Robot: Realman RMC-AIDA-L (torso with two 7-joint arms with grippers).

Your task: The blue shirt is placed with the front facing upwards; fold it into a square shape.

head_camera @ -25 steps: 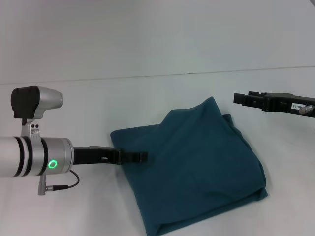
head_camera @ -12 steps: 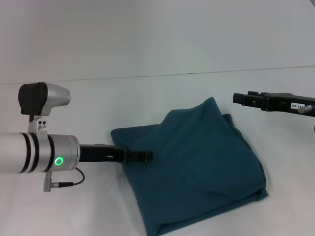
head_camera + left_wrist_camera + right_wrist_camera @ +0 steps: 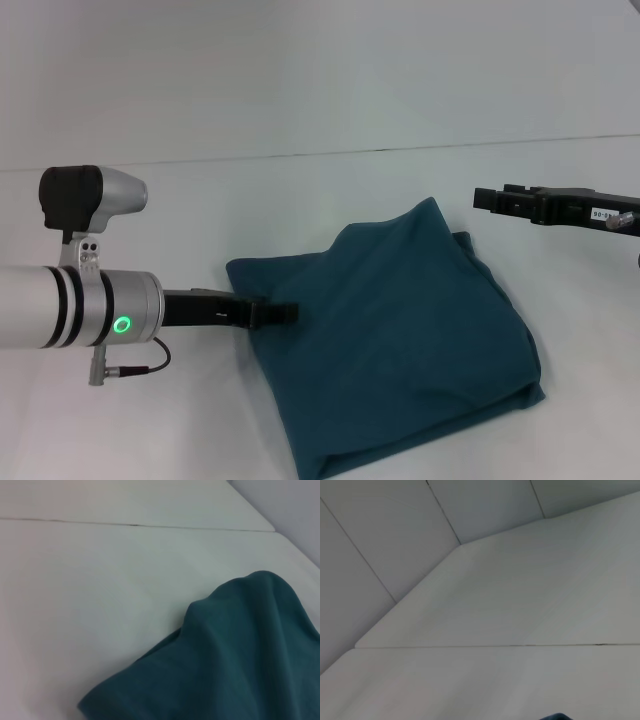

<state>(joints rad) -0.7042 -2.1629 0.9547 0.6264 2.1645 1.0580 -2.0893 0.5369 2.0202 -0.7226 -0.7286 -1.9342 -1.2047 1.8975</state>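
As far as can be judged from the head view, the folding is almost finished: the blue shirt [image 3: 400, 340] is seen lying on the white table [image 3: 150, 420] as a compact bundle of several layers, roughly four-sided, with no sleeve and no lettering visible. Its near edges are stacked rather neatly, but the far corner is raised in a soft hump, which is also shown in the left wrist view [image 3: 240, 645], so the shape is not yet a clean, flat square. The left gripper [image 3: 283, 313] is placed low at the shirt's left edge, touching the cloth; whether its fingers are parted or closed cannot be told. Farther away, the right gripper [image 3: 485, 200] is held above the table beside the far right corner, apart from the shirt, and its state cannot be told either. Probably only flattening and straightening are left.
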